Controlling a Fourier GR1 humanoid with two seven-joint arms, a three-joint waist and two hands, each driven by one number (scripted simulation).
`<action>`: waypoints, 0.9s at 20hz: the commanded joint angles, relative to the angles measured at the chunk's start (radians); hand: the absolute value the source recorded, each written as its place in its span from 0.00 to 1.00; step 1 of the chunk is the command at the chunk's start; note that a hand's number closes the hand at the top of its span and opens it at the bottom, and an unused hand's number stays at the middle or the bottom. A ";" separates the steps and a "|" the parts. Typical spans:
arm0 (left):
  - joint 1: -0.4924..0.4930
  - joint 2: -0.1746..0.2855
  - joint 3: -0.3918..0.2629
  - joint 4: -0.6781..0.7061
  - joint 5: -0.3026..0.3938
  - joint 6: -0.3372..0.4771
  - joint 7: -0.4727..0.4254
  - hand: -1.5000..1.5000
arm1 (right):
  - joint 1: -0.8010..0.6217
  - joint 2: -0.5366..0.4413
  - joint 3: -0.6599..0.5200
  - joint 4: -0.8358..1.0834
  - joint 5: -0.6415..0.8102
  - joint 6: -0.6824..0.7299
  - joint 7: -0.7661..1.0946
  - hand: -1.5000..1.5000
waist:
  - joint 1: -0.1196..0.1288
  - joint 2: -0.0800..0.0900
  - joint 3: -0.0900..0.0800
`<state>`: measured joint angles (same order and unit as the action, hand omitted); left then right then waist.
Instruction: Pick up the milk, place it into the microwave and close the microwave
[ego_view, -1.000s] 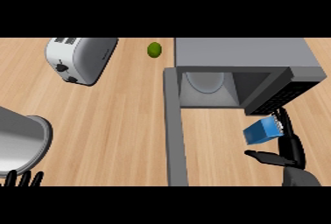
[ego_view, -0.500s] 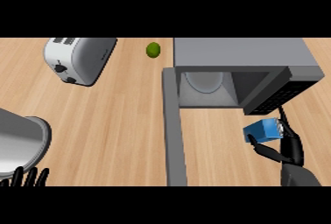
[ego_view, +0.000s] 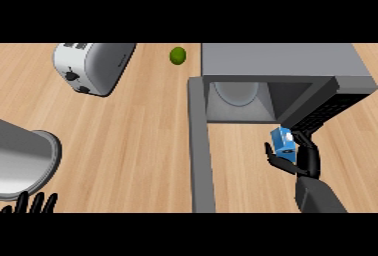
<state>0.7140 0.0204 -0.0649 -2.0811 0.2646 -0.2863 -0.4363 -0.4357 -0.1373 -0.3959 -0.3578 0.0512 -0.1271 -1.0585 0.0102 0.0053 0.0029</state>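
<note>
Head view: milk (ego_view: 281, 141) in right hand (ego_view: 305, 160).

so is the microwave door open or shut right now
Open: the microwave has its door swung out toward the view's lower edge, and its cavity with the round plate shows.

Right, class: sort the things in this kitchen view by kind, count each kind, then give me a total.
Appliances: 2 (silver toaster, open grey microwave)
Food and drink: 2 (small round green fruit, blue milk carton)
Cookware: 1 (large grey metal pot)
Total: 5
</note>
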 joint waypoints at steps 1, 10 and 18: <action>0.028 -0.009 -0.009 -0.007 -0.014 0.001 -0.014 0.00 | -0.095 0.065 0.015 0.020 0.015 -0.053 -0.068 1.00 | 0.027 0.002 0.000; 0.054 -0.011 -0.005 -0.048 0.011 -0.006 0.017 0.00 | -0.029 0.082 0.051 -0.099 0.001 -0.020 -0.058 1.00 | 0.000 -0.007 -0.003; 0.065 0.006 0.011 -0.059 0.025 -0.034 0.016 0.00 | 0.165 0.111 0.152 -0.424 0.004 0.002 0.088 1.00 | -0.024 -0.015 -0.005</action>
<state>0.7671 0.0261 -0.0499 -2.1206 0.2902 -0.3150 -0.4252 -0.3351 -0.0251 -0.3022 -0.6227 0.0370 -0.1486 -1.0008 -0.0116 0.0012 0.0072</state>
